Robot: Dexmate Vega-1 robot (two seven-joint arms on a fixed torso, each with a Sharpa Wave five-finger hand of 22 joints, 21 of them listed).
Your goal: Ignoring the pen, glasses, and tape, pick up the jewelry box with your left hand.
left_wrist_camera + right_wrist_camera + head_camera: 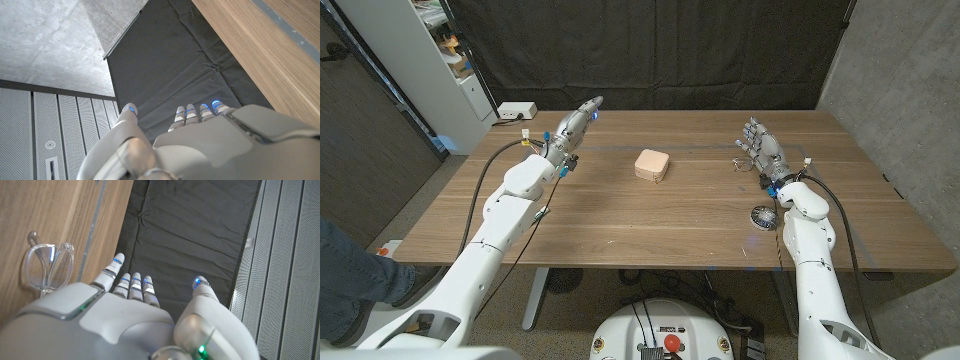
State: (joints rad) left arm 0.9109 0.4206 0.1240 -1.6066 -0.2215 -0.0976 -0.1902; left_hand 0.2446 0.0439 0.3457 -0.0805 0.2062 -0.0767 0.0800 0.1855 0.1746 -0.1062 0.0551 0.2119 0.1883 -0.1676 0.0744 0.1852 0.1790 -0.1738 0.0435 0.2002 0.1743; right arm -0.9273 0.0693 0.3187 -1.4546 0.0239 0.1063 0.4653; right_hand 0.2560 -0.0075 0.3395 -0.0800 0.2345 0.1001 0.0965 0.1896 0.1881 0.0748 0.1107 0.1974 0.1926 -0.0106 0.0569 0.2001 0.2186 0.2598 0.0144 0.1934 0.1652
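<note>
White arms, grey hands [578, 122], blue fingertip LEDs, blk cables

Closed pale-pink jewelry box [652, 165], mid-table.

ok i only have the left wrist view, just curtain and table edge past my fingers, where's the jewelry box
Observer: The jewelry box sits near the middle of the table, to the robot's right of the left hand and apart from it.
Operator: anything between them
Observer: In the head view, only bare wood lies between the hand and the box.
Operator: and the stuff to ignore
Observer: The glasses lie folded by the right hand, and the tape lies beside the right forearm. Both are on the far side of the box from your hand.
</note>
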